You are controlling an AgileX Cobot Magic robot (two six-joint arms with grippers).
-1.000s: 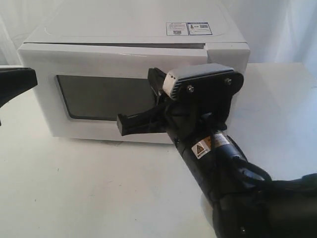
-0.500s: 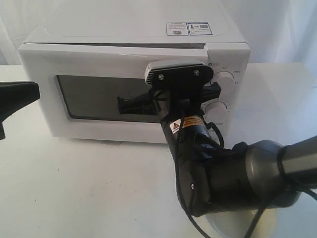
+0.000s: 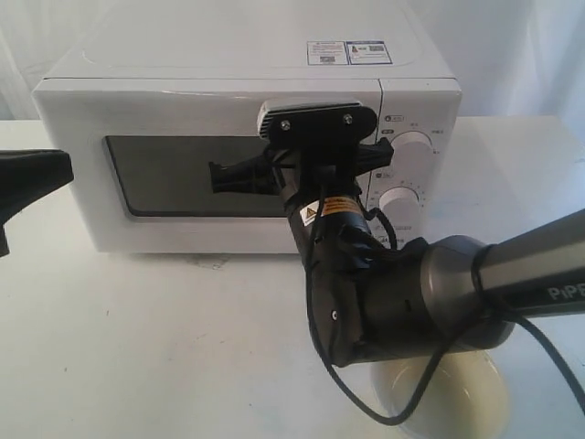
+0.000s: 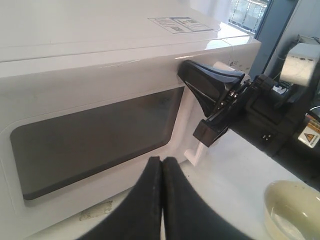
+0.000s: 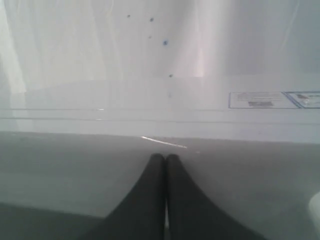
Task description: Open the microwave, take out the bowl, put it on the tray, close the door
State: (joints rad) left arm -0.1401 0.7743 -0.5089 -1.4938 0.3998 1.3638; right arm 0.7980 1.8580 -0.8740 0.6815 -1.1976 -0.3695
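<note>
The bench point(image 3: 137, 347) carries the microwave point(image 3: 228, 46), a boxy white oven that I judge heavy enough to sit firm under a push. Its door point(image 3: 183, 110) lies flush with the front, shut as far as the exterior view shows. It is a stiff hinged panel, best pressed on its flat face near the latch side or pulled by the white bar handle point(image 4: 192, 150). The right pincer point(image 5: 165, 159) has its fingers together on nothing and is at the door's white band above the window, near that handle; whether it touches the door I cannot tell. The left pincer point(image 4: 161, 162), likewise together and empty, hangs apart from the oven before the window's far end. The bowl point(image 3: 457, 393) sits outside the oven, low under the right arm; whether a tray lies beneath it I cannot tell. Small and smooth, it is probably light and slippery, so a grip over the rim would suit it.
</note>
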